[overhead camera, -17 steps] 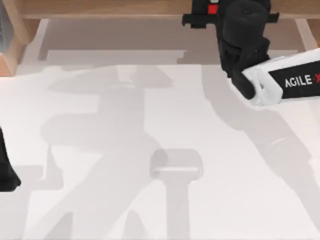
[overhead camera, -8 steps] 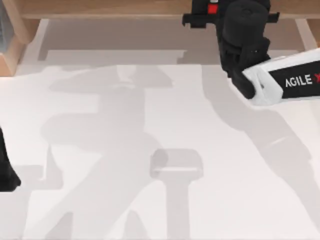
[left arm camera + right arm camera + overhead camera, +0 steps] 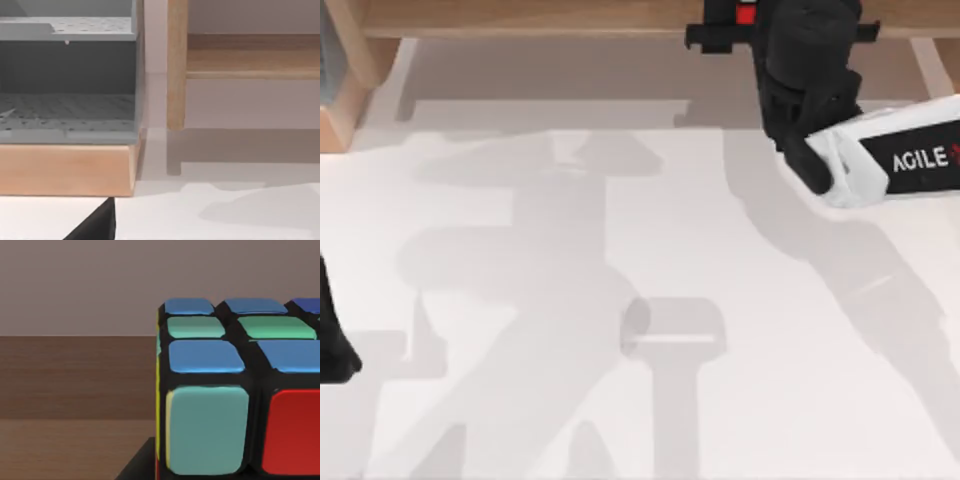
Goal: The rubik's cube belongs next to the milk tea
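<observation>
Left gripper (image 3: 332,345) sat at the top view's left edge, low over the white table (image 3: 520,400); whether it was open or closed I could not tell. Its wrist camera faced a grey perforated rack (image 3: 67,107) on a wooden base (image 3: 65,170), with a wooden post (image 3: 176,65) beside it and a wooden shelf board (image 3: 252,62) farther along.

Centre: I saw bare white table crossed by grey shadows.

Right gripper (image 3: 770,35) was at the far edge of the table, right of centre, over the wooden ledge (image 3: 520,15). Its white forearm (image 3: 890,160), lettered AGILE, reached in from the right. I could not tell whether this gripper was open, closed or gripping.

Rubik's cube (image 3: 235,390): seen close before the right wrist camera, with blue, green, teal and red stickers between black grid lines. A brown wooden surface (image 3: 75,385) lay behind it.
</observation>
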Action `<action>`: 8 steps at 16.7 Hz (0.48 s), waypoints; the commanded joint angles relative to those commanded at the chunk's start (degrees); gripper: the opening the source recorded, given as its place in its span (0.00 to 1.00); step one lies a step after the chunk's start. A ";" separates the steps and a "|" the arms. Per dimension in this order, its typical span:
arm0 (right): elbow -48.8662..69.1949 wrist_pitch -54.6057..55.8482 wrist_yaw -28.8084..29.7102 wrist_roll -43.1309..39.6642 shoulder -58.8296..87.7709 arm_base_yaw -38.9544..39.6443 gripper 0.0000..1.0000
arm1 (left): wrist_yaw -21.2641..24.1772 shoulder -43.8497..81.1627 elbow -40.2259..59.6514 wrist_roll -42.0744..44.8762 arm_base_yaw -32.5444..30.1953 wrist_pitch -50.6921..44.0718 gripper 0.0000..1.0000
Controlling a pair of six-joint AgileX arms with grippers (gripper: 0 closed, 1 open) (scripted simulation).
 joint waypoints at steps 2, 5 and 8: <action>0.22 -0.66 -0.01 0.01 -0.46 0.00 0.00 | 0.00 0.00 0.00 0.00 0.00 0.00 1.00; 0.05 -0.55 -0.02 0.09 -0.23 0.01 0.00 | 0.00 0.00 0.00 0.00 0.00 0.00 1.00; 0.85 -2.29 -0.38 0.20 -1.20 -0.14 0.00 | 0.00 0.00 0.00 0.00 0.00 0.00 1.00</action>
